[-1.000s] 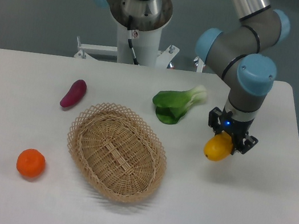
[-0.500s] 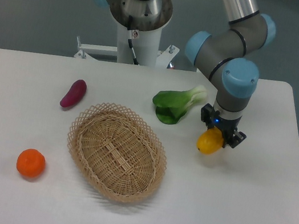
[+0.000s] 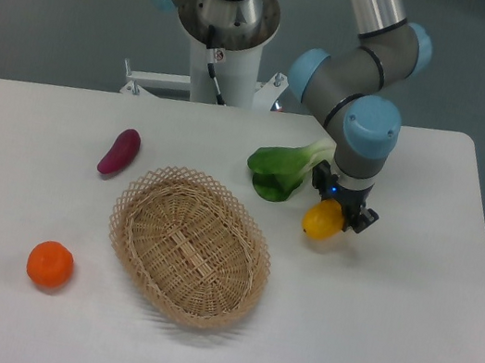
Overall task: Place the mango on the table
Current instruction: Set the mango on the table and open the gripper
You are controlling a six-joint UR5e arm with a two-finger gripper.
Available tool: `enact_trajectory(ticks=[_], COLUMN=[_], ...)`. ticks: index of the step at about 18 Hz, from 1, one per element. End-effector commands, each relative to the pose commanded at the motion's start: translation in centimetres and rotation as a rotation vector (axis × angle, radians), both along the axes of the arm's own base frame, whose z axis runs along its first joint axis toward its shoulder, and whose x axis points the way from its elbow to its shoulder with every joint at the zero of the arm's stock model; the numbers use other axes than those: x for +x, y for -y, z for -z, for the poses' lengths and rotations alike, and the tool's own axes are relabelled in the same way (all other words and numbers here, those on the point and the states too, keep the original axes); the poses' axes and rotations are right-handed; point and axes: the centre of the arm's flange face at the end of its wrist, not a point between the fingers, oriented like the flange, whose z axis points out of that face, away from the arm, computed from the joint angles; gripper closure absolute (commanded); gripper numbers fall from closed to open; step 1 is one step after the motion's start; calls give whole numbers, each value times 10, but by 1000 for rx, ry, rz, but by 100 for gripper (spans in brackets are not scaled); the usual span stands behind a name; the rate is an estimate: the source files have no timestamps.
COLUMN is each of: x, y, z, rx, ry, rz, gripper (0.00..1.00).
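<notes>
The mango [image 3: 322, 222] is hanging in your gripper [image 3: 338, 213], whose jaws are clenched on its upper end; it is sitting over the white table [image 3: 402, 341], to the right of the basket and just in front of the leafy green. You cannot tell from this view whether its underside is touching the tabletop.

Going from near to far: the orange [image 3: 50, 264] is lying closest to you at the front left of the table, well apart from everything else. Behind it and toward the middle, the oval wicker basket [image 3: 190, 246] is sitting with nothing in it; you are seeing only its bare woven floor. Farther back on the left, the purple vegetable [image 3: 120, 151] is lying near the basket's rim without touching it. The leafy green [image 3: 288, 168] is lying behind the mango, partly under your arm [image 3: 368, 67]. The arm's base [image 3: 226, 9] is standing beyond the far edge.
</notes>
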Motion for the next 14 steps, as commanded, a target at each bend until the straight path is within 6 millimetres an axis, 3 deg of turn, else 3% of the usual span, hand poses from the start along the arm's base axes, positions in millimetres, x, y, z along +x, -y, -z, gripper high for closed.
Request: enact_trajectory(ticks=[2,7,14], x=[0,-2,-29], y=[-1,-1,-13], z=[0,-2,-37], rx=[1,2,40], ry=[-1,-7,-65], rz=[0,-11,-18], gripper=[1,0,0])
